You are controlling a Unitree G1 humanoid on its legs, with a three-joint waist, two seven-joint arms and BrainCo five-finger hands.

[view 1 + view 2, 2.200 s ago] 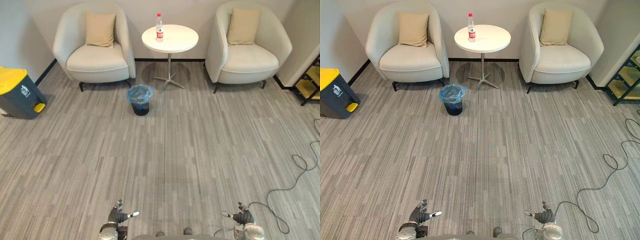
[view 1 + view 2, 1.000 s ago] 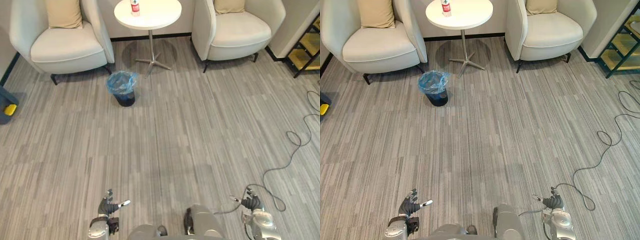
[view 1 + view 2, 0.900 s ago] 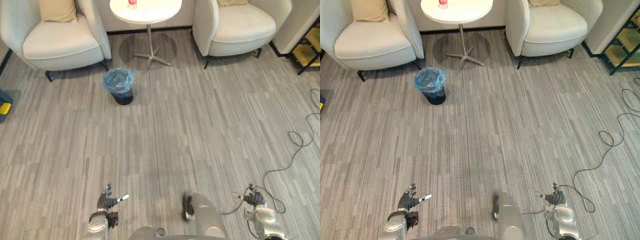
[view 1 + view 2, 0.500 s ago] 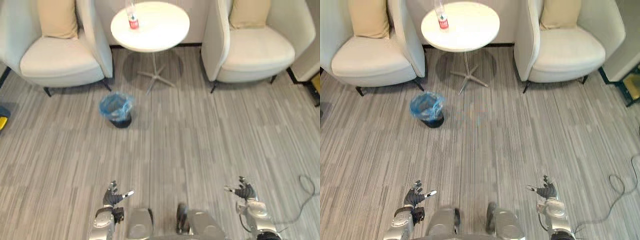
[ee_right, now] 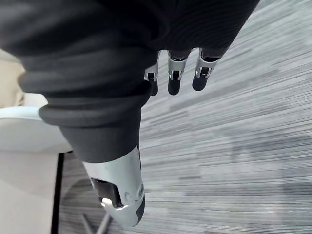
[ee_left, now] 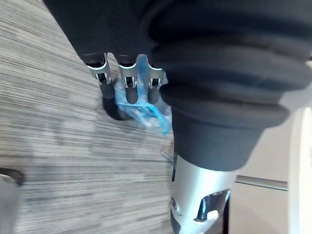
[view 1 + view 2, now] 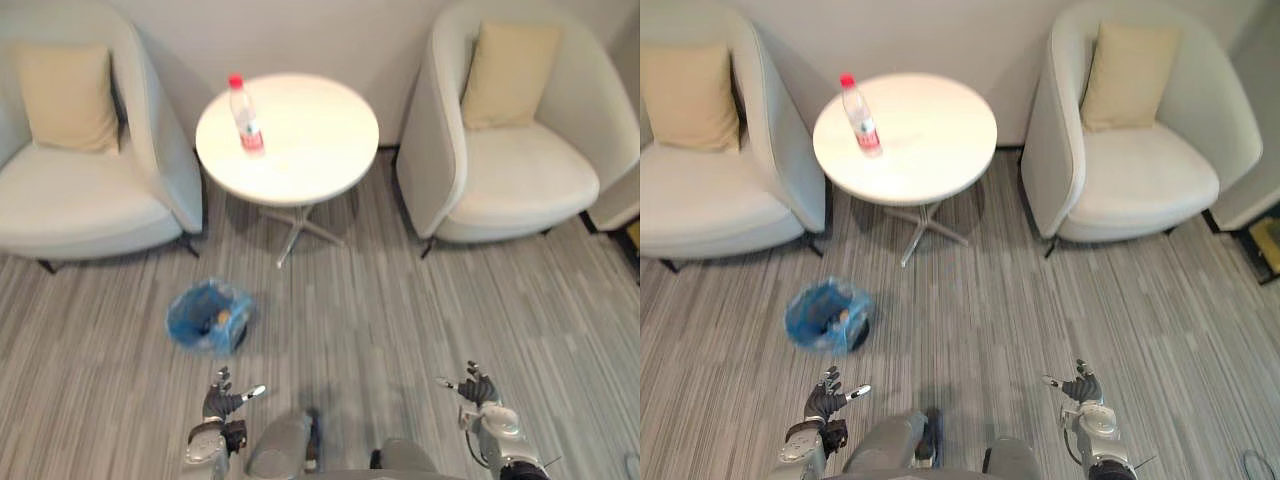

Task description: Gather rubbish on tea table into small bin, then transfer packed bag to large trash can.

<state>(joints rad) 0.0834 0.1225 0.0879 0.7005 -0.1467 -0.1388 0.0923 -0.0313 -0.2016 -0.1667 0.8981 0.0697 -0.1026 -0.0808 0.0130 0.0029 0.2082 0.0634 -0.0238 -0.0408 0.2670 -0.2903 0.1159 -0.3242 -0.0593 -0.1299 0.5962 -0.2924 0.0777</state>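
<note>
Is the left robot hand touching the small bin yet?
Apart. The left eye view shows a strip of bare floor between the left robot hand and the small bin.

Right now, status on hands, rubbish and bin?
Left hand and right hand open, empty. Bottle upright on tea table, untouched. Small bin on floor, blue-lined. Armchair each side of table.

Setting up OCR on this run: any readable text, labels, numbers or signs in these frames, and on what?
None can be read.
Bottle on the table: red label band, print too small and blurred to read.
Bin with blue bag: no print visible.
Chairs and cushions: plain, no marks.
</note>
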